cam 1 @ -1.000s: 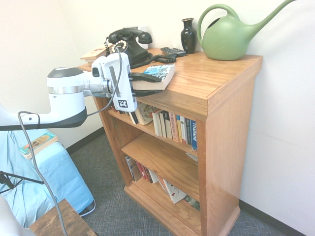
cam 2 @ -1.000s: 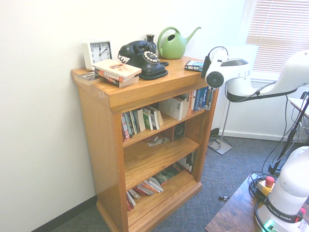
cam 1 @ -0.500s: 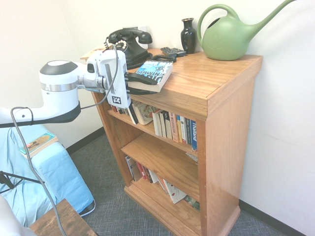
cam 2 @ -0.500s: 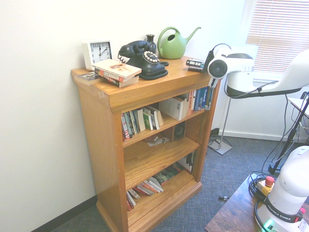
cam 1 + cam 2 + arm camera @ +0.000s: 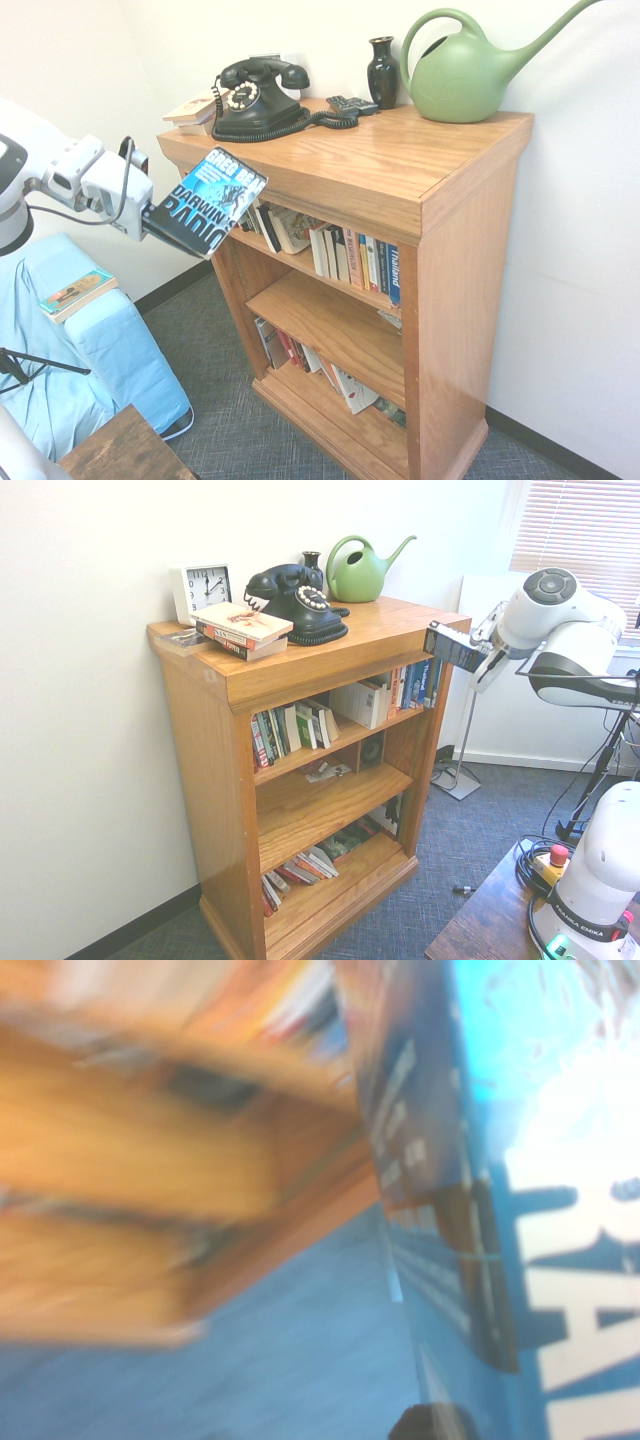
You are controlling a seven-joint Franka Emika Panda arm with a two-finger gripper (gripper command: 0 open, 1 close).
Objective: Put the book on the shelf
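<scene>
The book point(image 5: 210, 200), a thick paperback with a blue-teal and black cover and pale lettering, hangs tilted in the air off the bookcase's front left corner, cover facing up and out. My gripper point(image 5: 158, 226) is shut on its lower edge. From the other side the book point(image 5: 450, 645) is edge-on just off the bookcase's right corner, at the height of its top, with the gripper point(image 5: 481, 656) behind it. The shelf point(image 5: 300, 268), the highest inner board, carries upright paperbacks and lies below and behind the book. Close up, the cover point(image 5: 560, 1210) fills the right part of the blurred wrist view.
On the bookcase top stand a black telephone point(image 5: 255, 95), a dark vase point(image 5: 382, 70), a green watering can point(image 5: 460, 70), a white clock point(image 5: 203, 585) and pale stacked books point(image 5: 245, 628). A thin orange-and-teal book point(image 5: 78, 292) lies on the blue-covered seat at lower left.
The gripper closed on the book, took it off the bookcase top and drew it back away from the front edge. The book now tilts in the air.
</scene>
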